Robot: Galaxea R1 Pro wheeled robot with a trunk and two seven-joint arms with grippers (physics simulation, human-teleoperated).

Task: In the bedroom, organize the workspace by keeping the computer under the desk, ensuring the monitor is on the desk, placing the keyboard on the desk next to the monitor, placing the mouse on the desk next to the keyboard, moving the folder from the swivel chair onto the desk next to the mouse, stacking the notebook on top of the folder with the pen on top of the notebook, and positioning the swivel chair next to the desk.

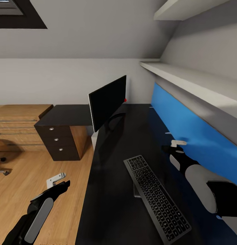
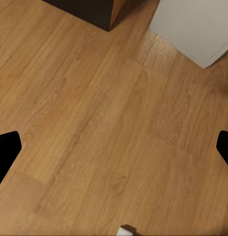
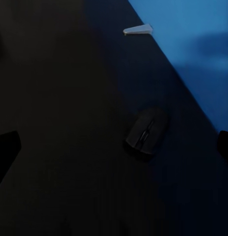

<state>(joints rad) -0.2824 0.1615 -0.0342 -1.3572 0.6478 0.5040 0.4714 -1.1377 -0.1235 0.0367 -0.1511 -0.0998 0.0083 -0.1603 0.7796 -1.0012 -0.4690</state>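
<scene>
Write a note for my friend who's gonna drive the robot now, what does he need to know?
Left gripper: open, empty, over the wood floor beside the desk.
Right gripper: open, empty, above the desk, with the mouse lying below it near the blue back panel.
Done: monitor, keyboard and mouse are on the desk.
Left: folder, notebook and pen to stack by the mouse, then bring the swivel chair close. Probably check the computer under the desk too.
</scene>
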